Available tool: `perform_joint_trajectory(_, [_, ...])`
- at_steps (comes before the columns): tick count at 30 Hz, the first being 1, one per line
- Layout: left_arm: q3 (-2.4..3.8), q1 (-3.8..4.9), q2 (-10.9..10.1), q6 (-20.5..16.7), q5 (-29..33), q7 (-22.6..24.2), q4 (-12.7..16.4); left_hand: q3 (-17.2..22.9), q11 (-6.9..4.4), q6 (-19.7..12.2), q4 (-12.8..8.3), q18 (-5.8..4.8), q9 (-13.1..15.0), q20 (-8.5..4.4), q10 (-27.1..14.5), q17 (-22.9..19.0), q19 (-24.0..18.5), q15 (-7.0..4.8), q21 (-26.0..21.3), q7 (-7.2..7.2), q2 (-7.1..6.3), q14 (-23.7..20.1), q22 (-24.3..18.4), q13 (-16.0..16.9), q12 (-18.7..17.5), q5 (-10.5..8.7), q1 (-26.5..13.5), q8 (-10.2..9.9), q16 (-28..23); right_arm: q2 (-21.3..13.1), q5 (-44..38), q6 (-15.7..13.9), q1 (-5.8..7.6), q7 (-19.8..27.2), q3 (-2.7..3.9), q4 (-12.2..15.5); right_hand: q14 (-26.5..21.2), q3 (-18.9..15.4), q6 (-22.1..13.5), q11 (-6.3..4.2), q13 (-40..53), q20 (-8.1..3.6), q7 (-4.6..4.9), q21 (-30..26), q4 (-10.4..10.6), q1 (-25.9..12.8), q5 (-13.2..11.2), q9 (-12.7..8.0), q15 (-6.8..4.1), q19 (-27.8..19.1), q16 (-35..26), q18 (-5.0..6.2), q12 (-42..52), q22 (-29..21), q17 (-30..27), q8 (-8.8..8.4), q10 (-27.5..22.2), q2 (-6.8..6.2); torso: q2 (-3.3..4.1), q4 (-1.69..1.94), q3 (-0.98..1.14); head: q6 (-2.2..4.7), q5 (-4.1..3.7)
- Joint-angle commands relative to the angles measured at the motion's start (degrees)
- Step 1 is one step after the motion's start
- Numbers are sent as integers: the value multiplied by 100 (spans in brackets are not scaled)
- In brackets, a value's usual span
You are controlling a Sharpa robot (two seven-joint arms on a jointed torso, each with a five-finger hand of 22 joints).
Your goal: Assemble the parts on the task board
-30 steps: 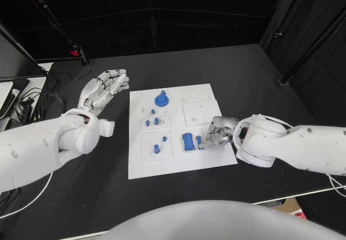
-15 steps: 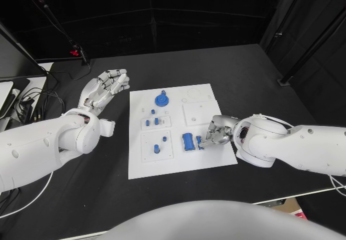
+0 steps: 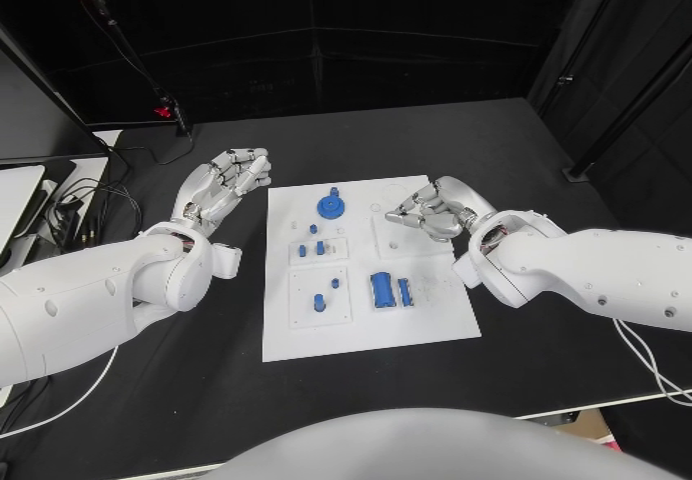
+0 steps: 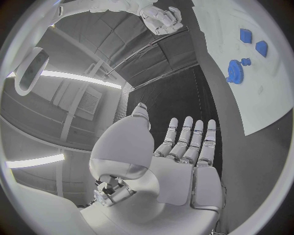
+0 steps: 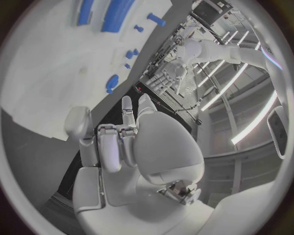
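The white task board [image 3: 433, 320] lies mid-table. On it are a blue gear [image 3: 332, 207] at the far end, small blue pegs [image 3: 309, 248] below it, and a blue cylinder [image 3: 381, 289] with a thin blue piece [image 3: 405, 291] beside it. My right hand [image 3: 428, 213] hovers over the board's far right plate with its fingers curled in and nothing in them. The right wrist view shows my right hand [image 5: 134, 142] above the board [image 5: 55, 63], apart from the cylinder [image 5: 117, 12]. My left hand [image 3: 228, 180] is held off the board's far left edge, fingers slightly curled and close together, empty.
Two more blue pegs [image 3: 325, 292] stand in the near left plate. Black table surrounds the board. Cables [image 3: 87, 200] and a pale object lie at the table's far left edge. A dark stand [image 3: 173, 110] rises behind my left hand.
My right hand has left the thin blue piece by the cylinder and moved to the board's far right part. The head view has shifted a little. My left hand keeps its pose.
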Motion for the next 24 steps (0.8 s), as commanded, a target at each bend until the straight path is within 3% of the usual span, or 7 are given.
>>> perform_joint_trajectory(1, [5,-19,5,-74,-3,620,24,-95,54,131,2,-58,-43,2,-25,-9,-12,10,22,453,27,-62,-34,-10,41,-52,-10,-59,37,239,2033,-29,26,2674,-1,-356,-1932,-258,-429,176,521,167,162,-2204,-49,-283,73,-69,156,-1615,-2378,279,-1390,-649,-1204,-30,-1080,107,-8,-3,18,118,73])
perform_joint_trajectory(7, [6,-85,0,-124,-3,866,73,-245,-147,33,7,-99,-61,5,-331,-13,-21,76,34,160,-66,-144,-106,-15,-10,-284,-179,-310,65,702,3096,342,39,3705,-2,-822,-4233,-793,-1485,826,-2430,579,268,-3771,-90,-1445,83,-196,842,-2848,-4834,32,-5545,-1604,-3046,-140,-4758,252,-4,6,24,323,124])
perform_joint_trajectory(9, [6,-101,0,-130,-3,931,90,-238,-221,-47,8,-100,-59,4,-353,-13,-28,74,34,276,-107,-152,-130,-13,-1,-316,-209,-342,73,813,3278,479,38,3892,-3,-903,-4933,-324,-2101,1061,-3088,701,63,-4375,77,-1944,24,-263,1124,-3483,-5445,-96,-6273,-1999,-3535,-253,-5299,-415,3,30,20,386,120])
perform_joint_trajectory(13, [6,-140,16,-107,-4,965,80,-213,-287,18,7,-105,-45,7,-317,-14,-49,86,31,184,-120,-165,-162,-11,31,-325,-234,-308,81,948,3433,651,33,4058,-4,-1000,-5946,61,-3073,866,-3720,866,-230,-5097,111,-2457,15,-271,1025,-4167,-6023,-196,-6905,-2528,-4053,-269,-6184,-997,-10,14,18,511,177])
perform_joint_trajectory(14, [1,-131,-3,-85,0,0,84,119,-633,-488,-494,-485,-425,-500,-774,-378,-623,-420,-362,-237,-562,-313,-974,-379,-1191,-616,-2216,-1490,-1341,916,2790,295,28,3139,-4,-970,-6526,250,-3920,574,-4780,425,-598,-5331,-410,-4019,-223,-639,753,-4902,-6674,-681,-7468,-3942,-5024,-536,-6746,-725,-9,7,18,440,158])
perform_joint_trajectory(19, [90,-187,-23,-235,41,-59,166,876,-1568,-1118,-1175,-485,-425,-1178,-1359,-378,-1462,-1077,-362,-805,-562,-762,-2087,-379,-2822,-1360,-4870,-3050,-3221,936,2941,220,-24,3100,64,-945,-7392,756,-5073,-194,-6113,-31,-598,-5761,-996,-5826,-848,-1035,74,-5888,-7510,-681,-8205,-5679,-6241,-1063,-7558,-229,-68,-17,15,516,212])
perform_joint_trajectory(24, [393,-380,-94,-748,180,-264,449,876,-1568,-1577,-1671,-485,-425,-1668,-1828,-378,-2077,-1585,-362,-805,-562,-762,-2894,-379,-3583,-1360,-6180,-3774,-4103,1005,3453,-37,-199,2967,294,-862,-8290,756,-5802,-194,-6953,-508,-598,-6205,-1612,-6999,-848,-1449,74,-6507,-8383,-681,-8973,-6778,-7003,-1063,-8399,-229,-243,-88,7,740,374])
